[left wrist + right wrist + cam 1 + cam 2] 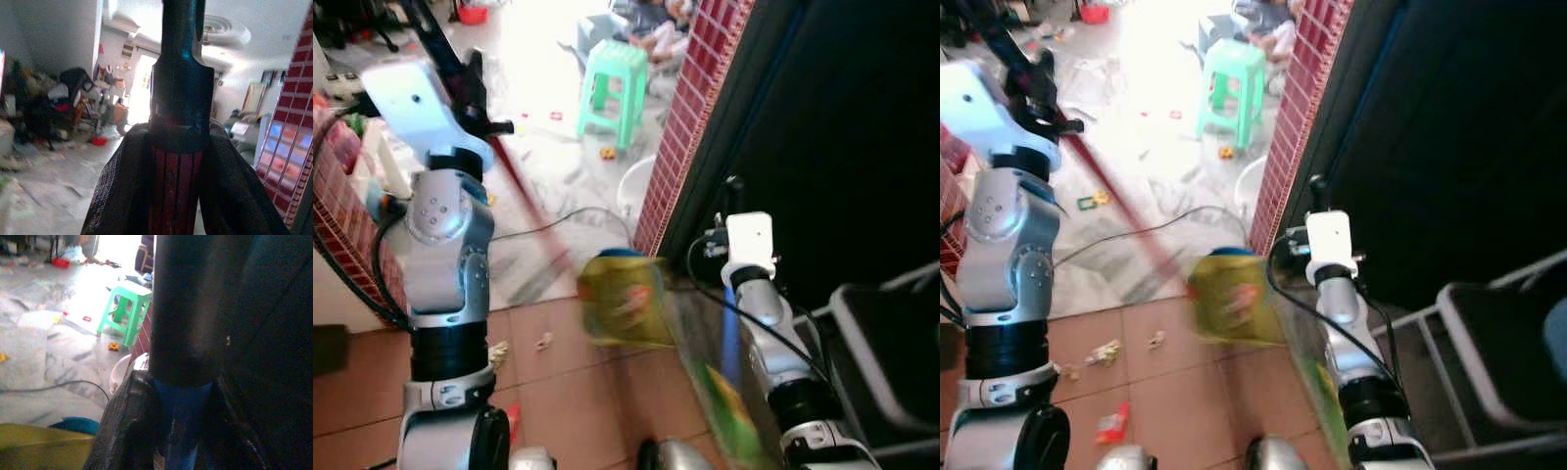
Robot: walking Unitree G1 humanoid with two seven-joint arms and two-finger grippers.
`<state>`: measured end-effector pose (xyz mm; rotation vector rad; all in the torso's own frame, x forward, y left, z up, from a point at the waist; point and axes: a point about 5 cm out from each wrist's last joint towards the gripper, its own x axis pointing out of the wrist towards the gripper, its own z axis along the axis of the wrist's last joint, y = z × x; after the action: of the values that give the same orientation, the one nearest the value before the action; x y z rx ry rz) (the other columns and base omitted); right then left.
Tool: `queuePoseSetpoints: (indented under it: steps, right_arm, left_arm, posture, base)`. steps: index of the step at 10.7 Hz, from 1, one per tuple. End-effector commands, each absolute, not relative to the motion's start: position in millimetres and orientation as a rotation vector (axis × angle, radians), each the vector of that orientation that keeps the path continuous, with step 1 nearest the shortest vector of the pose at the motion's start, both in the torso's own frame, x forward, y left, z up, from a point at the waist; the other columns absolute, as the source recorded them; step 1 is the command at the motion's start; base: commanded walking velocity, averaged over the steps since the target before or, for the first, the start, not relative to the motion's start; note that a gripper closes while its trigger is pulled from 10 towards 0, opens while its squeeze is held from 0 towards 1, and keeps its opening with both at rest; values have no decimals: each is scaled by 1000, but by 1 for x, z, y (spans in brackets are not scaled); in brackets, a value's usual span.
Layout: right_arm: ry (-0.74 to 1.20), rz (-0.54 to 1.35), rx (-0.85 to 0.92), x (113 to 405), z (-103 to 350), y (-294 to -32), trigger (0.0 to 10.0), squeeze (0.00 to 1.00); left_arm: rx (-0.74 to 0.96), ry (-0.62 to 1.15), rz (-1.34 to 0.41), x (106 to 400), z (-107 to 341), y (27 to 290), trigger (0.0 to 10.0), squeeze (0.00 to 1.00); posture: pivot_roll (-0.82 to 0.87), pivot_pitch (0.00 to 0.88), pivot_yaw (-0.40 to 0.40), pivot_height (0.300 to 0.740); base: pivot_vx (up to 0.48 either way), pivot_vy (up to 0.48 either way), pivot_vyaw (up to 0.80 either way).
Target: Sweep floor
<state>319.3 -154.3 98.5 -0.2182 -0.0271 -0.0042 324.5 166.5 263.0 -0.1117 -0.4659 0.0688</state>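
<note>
left gripper (176, 191) clamped on broom (524, 201) so I can drag | right gripper (181, 431) pinching dustpan (622, 299), low by scraps (1102, 354) to catch

home: toy-strewn floor (538, 147), stool (612, 88)

Two silver arms, rounded jointed segments. Left arm (445, 255): bulky silver shoulder-like joint dotted with small screws, black ring bands, white boxy wrist module, black cables looping alongside. Right arm (773, 333): slimmer, white rectangular wrist block, thin black cables. Left end effector (178, 196), right end effector (181, 431): textured black fingers.
</note>
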Motion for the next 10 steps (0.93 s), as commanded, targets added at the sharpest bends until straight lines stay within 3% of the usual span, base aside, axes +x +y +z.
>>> queuePoseSetpoints:
  steps: [1,4,10]
  right_arm:
    - [-49,-38,-266,321,106,-168,10000,0]
    - [-47,-34,-262,320,105,-167,10000,0]
    - [-36,-32,-257,319,102,-168,10000,0]
  left_arm:
    - [-146,-569,40,321,283,158,10000,0]
    - [-115,-583,55,322,284,160,10000,0]
    - [-95,-599,68,324,287,164,10000,0]
  posture:
    - [-20,0,-72,740]
    - [-24,0,-71,740]
    - [-22,0,-68,740]
  base:
    - [0,0,0]
    - [0,0,0]
    - [360,0,0]
